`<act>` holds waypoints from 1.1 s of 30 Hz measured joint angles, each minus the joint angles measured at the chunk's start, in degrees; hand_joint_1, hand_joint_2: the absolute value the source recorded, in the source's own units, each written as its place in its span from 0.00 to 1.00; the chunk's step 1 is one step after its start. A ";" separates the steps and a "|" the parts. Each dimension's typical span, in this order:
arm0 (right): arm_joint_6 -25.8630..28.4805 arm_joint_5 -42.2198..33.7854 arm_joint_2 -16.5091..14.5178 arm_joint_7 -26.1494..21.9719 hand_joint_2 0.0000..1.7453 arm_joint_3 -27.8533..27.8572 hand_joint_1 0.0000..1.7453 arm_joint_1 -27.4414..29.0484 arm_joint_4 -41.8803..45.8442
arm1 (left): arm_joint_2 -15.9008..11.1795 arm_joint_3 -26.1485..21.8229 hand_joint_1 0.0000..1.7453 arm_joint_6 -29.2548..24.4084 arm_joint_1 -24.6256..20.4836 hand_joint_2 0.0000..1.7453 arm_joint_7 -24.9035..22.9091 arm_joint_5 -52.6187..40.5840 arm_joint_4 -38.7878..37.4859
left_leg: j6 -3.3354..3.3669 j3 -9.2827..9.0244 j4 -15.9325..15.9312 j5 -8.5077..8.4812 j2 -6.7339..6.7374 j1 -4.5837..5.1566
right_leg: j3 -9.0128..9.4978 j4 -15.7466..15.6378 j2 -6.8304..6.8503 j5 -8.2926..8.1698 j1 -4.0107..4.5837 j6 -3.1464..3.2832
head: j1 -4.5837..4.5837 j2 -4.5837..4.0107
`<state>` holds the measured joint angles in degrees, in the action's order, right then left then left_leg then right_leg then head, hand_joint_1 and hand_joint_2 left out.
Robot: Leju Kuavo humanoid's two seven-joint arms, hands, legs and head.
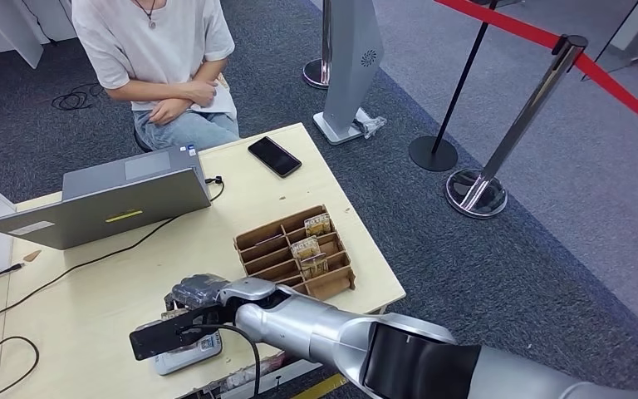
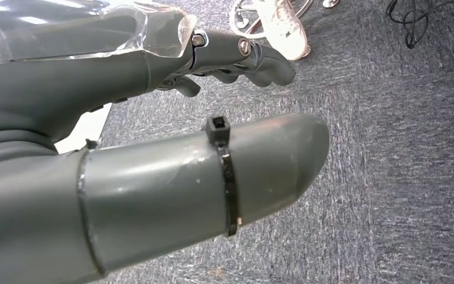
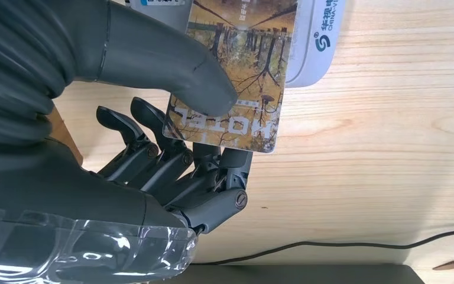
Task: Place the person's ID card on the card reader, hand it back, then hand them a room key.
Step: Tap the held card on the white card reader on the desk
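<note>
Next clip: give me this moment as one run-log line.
right hand: pinching card over card reader | left hand: empty, above carpet | person: seated, arms folded

Right arm [image 1: 316, 324]: silver segments, black elbow joint, black cable looping below wrist. Right hand [image 3: 153, 148]: grey ribbed cover, thick grey thumb, darker fingers, clear plastic guard. Left hand [image 2: 153, 118]: grey thumb, black zip tie, screws.
</note>
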<state>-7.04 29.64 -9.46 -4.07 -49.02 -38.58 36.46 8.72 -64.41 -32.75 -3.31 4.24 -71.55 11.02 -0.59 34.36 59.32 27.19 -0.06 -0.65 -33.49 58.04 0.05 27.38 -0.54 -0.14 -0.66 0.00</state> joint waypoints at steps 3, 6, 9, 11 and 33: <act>0.90 1.36 -0.38 0.69 1.00 -0.99 1.00 -0.32 -0.85 | 0.01 0.00 0.00 -0.04 0.03 0.00 -0.03 0.07 0.00 | 0.00 0.00 0.00 0.00 0.00 0.00 | 0.00 0.00 0.00 0.00 0.00 0.00 | 0.00 0.00; 2.06 2.33 -0.72 1.67 1.00 -1.78 1.00 -0.44 -1.54 | 0.02 0.00 0.00 -0.13 0.05 0.00 -0.31 0.16 0.00 | 0.00 0.00 0.00 0.00 0.00 0.00 | 0.00 0.00 0.00 0.00 0.00 0.00 | -0.01 0.00; 3.11 3.16 -1.15 2.95 1.00 -2.26 1.00 -0.45 -2.02 | 0.08 0.00 0.00 -0.23 0.05 0.00 -0.48 0.40 0.00 | 0.00 0.00 0.00 0.00 0.00 0.00 | 0.00 0.00 0.00 0.00 0.00 0.00 | -0.01 0.00; 3.72 3.96 -1.45 3.77 1.00 -2.56 1.00 -0.45 -2.33 | 0.09 0.00 0.00 -0.31 0.05 0.00 -0.47 0.53 0.00 | 0.00 0.00 0.00 0.00 0.00 0.00 | 0.00 0.00 0.00 0.00 0.00 0.00 | 0.00 0.00; 10.28 9.54 -3.64 7.09 1.00 -5.97 1.00 -0.38 -5.77 | 0.09 -0.01 0.00 -0.30 0.05 0.00 -0.37 0.64 0.00 | 0.00 -0.03 0.00 0.00 0.01 0.00 | 0.00 0.00 -0.01 0.00 0.00 0.00 | 0.00 0.00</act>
<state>3.24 39.18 -13.11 3.02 -54.99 -38.96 30.69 8.81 -64.42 -33.05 -3.26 3.87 -70.91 11.02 -0.59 34.34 59.33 27.19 -0.05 -0.65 -33.49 58.04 0.05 27.38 -0.54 -0.14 -0.66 0.00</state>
